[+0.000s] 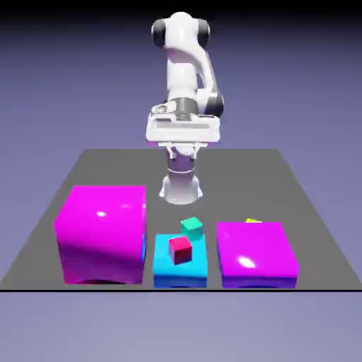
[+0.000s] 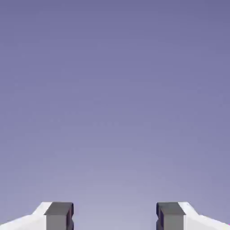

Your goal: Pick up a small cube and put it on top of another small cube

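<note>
Cyan marks the block (image 1: 180, 272) at the table's (image 1: 99, 162) near edge, the landmark here. A red cube (image 1: 180, 249) sits on its top. The small cube (image 1: 191, 226), more teal-green in this view, rests at the block's far edge, free to reach from above. The gripper (image 2: 114, 215), raised well behind the block, stands open wide and empty, facing only backdrop, apparently not yet started on the pick.

Item count on the surface (image 1: 92, 159):
- large magenta blocks: two, one (image 1: 102, 233) tall, one (image 1: 256, 254) low
- large cyan block (image 1: 180, 270): one
- small red cube (image 1: 180, 249): one
- small green-turquoise cube (image 1: 191, 227): one
- small yellow object (image 1: 253, 220), mostly hidden: one

Robot arm (image 1: 185, 71): one
</note>
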